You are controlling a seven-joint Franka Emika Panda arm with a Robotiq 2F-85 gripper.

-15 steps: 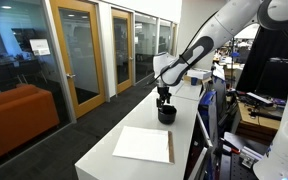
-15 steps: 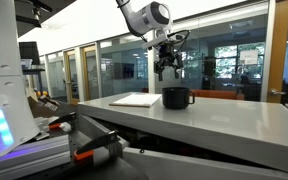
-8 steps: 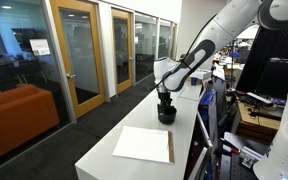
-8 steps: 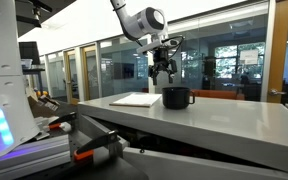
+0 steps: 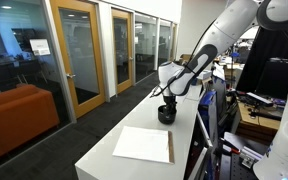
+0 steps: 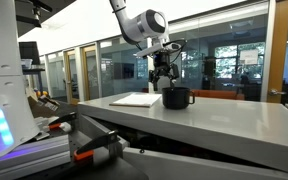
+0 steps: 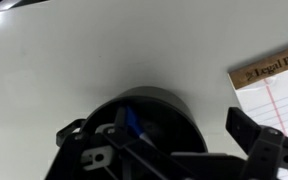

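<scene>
Hovering with the gripper splayed wide and empty, right over the black mug, upright on the table. Best centred on the mouth, both fingers clear of the rim, minding the blue object inside. Around it: glass-walled office, wooden doors, 1 long white table, 1 legal pad set close beside the mug.

Mug dark, slightly glossy; legal pad matt paper; table smooth, white, faint sheen.
</scene>
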